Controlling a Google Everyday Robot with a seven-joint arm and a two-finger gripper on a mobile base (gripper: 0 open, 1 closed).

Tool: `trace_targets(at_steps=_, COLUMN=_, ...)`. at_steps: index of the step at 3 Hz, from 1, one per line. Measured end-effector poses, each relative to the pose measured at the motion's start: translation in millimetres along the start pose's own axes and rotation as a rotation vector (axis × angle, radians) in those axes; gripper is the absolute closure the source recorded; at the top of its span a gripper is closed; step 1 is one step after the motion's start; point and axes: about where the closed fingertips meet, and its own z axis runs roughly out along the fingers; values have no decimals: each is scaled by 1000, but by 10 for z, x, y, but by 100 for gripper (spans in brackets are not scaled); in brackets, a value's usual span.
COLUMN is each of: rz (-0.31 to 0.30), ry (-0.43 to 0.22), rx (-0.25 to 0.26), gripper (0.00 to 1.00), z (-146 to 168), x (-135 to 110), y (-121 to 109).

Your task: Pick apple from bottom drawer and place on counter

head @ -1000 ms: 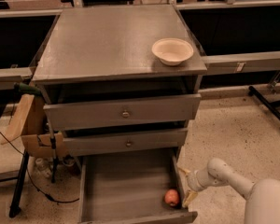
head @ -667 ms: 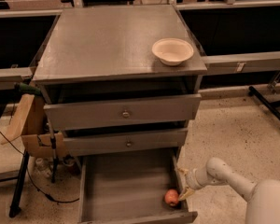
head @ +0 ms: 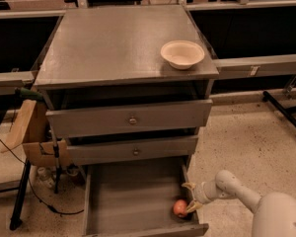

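Note:
The apple is small and red-orange and lies in the front right corner of the bottom drawer, which is pulled fully out. My gripper comes in from the right over the drawer's right wall, its pale fingers open, with the lower fingertip touching the apple's right side. The counter is the flat grey top of the cabinet, above the two upper drawers.
A cream bowl stands at the counter's right front. The two upper drawers are slightly open and overhang the bottom drawer. A cardboard box and a black stand are at the left. Speckled floor lies to the right.
My gripper has shifted slightly left and down toward the apple, and now its fingers reach the apple's right side. The apple has moved slightly left.

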Motion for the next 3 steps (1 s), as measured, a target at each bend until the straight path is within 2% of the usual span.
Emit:
trace_targets(at_steps=1, rz=16, ry=-1, rx=-12, gripper=21, z=30, x=64, y=30)
trace_targets(at_steps=3, rz=16, ry=8, rx=-32, gripper=23, z=53, x=34, y=104)
